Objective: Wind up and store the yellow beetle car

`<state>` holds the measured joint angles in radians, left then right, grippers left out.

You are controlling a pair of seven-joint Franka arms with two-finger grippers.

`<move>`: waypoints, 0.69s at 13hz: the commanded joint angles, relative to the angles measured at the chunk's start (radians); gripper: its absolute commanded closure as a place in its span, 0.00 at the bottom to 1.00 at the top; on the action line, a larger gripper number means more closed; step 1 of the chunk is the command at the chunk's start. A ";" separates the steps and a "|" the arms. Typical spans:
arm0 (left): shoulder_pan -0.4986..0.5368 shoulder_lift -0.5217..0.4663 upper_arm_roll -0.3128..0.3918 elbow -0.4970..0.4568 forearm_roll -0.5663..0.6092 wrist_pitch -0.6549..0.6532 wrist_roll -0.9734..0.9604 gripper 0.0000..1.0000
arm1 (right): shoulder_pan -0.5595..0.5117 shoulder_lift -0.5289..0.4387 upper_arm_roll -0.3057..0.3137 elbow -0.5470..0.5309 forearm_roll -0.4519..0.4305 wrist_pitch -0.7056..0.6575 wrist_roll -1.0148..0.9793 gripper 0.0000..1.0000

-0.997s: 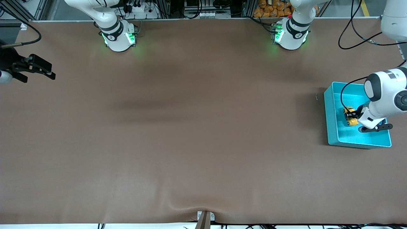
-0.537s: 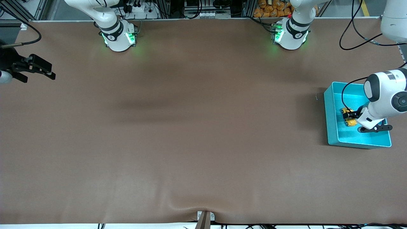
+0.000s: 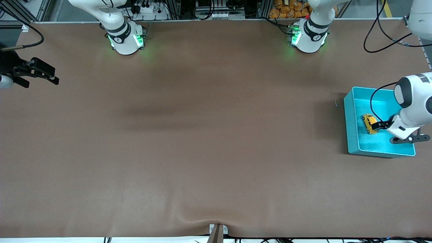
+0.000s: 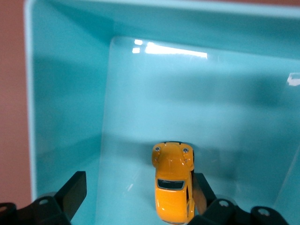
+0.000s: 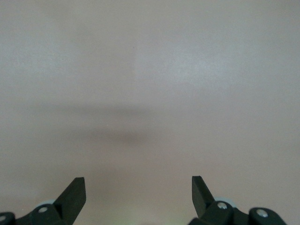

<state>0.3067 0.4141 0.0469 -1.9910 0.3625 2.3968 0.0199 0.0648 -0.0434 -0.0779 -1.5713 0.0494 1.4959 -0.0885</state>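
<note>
Front view, yellow beetle car (image 3: 369, 123) lying diagonally

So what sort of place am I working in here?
Most likely a robotics lab or test cell: two arm bases bolted along a brown-covered table, with cables and equipment racks at its edge.

Yellow-orange beetle car (image 4: 173, 190), teal bin (image 3: 352, 135), brown table (image 3: 202, 135).

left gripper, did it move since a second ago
Yes. The left gripper has let go of the yellow beetle car and drawn back over the teal bin toward the left arm's end of the table.
</note>
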 commanded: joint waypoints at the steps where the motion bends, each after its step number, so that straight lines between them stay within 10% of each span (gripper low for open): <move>1: 0.003 -0.066 -0.013 -0.009 -0.019 -0.028 -0.003 0.00 | 0.017 -0.029 -0.011 -0.026 -0.006 0.011 0.001 0.00; 9: -0.055 -0.211 -0.162 0.329 -0.187 -0.620 0.011 0.00 | 0.015 -0.027 -0.011 -0.023 -0.005 0.012 0.001 0.00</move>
<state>0.2611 0.2145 -0.0720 -1.7598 0.2060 1.9090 0.0204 0.0648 -0.0442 -0.0780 -1.5713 0.0494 1.4989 -0.0885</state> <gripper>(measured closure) 0.000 0.000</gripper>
